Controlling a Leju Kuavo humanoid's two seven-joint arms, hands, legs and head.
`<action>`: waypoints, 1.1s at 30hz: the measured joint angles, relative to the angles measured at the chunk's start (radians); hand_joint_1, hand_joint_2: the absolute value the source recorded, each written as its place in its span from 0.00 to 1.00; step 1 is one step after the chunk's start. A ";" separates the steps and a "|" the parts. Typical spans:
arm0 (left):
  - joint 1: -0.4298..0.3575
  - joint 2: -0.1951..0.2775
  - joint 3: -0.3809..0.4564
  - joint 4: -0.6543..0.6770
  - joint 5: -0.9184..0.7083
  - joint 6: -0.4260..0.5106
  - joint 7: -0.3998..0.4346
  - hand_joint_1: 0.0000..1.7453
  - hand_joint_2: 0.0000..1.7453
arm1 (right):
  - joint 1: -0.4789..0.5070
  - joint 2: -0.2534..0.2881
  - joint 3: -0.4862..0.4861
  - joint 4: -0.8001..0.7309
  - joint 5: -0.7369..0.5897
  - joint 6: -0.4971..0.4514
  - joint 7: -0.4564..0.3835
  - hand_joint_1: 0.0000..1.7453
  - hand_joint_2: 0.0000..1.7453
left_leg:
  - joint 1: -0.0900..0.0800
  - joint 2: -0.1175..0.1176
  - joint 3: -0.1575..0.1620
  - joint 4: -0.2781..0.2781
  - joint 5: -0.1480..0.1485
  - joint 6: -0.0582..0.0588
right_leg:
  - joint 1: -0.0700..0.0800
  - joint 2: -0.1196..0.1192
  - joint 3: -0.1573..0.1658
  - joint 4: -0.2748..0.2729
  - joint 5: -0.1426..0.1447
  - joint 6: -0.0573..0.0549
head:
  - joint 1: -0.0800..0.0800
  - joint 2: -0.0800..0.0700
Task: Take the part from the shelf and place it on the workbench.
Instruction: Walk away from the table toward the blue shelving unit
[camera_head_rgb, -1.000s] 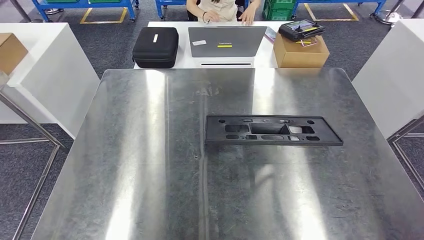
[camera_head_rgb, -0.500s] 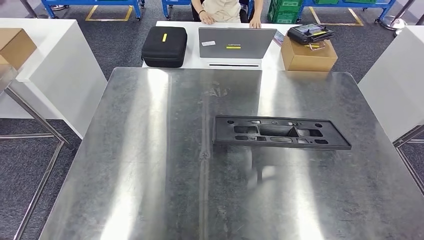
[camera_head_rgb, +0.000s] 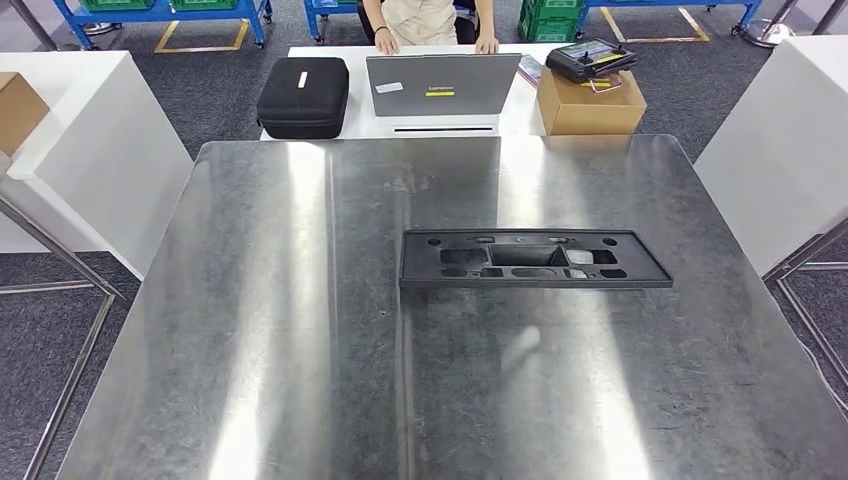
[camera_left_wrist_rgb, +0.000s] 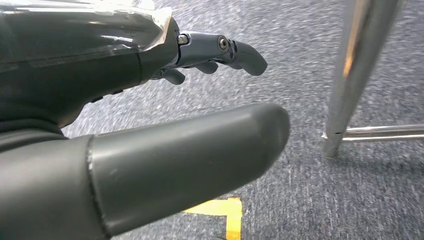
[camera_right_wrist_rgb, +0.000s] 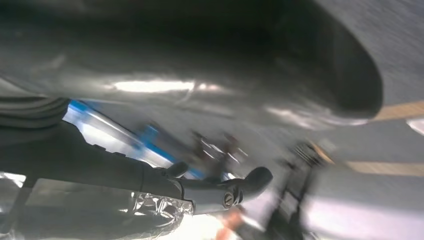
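A long black plastic part (camera_head_rgb: 535, 258) with several cut-outs lies flat on the steel workbench (camera_head_rgb: 290, 330), right of its middle, with nothing touching it. My left hand (camera_left_wrist_rgb: 125, 95) hangs over grey carpet, its thumb (camera_left_wrist_rgb: 190, 150) and fingers (camera_left_wrist_rgb: 227, 50) apart with nothing between them. In the blurred right wrist view, my right hand (camera_right_wrist_rgb: 150, 60) also holds nothing, with its fingers (camera_right_wrist_rgb: 240, 187) held away from the thumb.
Behind the workbench, a white desk carries a laptop (camera_head_rgb: 442, 84), a black case (camera_head_rgb: 304, 95) and a cardboard box (camera_head_rgb: 590, 102); a person (camera_head_rgb: 425, 18) sits at it. White tables (camera_head_rgb: 85, 150) (camera_head_rgb: 775, 130) flank the bench. A metal leg (camera_left_wrist_rgb: 357, 75) stands near my left hand.
The whole head picture shifts right and then back left, so the camera moved. The part stays where it lies on the bench.
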 joint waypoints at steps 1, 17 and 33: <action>0.000 0.002 -0.005 0.000 -0.005 -0.002 0.004 0.00 0.00 | -0.003 -0.002 0.000 0.032 0.009 0.000 0.033 0.00 0.00 | 0.000 0.000 0.021 -0.047 0.018 0.002 | 0.004 0.000 -0.002 0.003 -0.003 0.005 | -0.001 0.000; 0.001 0.007 -0.029 0.000 -0.022 -0.008 0.013 0.00 0.00 | -0.013 -0.042 0.019 0.217 -0.020 0.000 0.118 0.00 0.00 | -0.014 -0.003 0.029 -0.087 0.037 0.034 | 0.006 -0.001 -0.007 0.011 -0.017 0.051 | 0.028 0.000; 0.003 0.045 -0.070 0.000 -0.088 -0.063 0.017 0.00 0.00 | -0.014 -0.109 0.190 0.532 -0.027 0.195 0.228 0.00 0.00 | -0.009 -0.003 0.026 -0.088 0.039 0.037 | 0.007 -0.001 0.000 -0.002 -0.005 0.023 | 0.000 0.000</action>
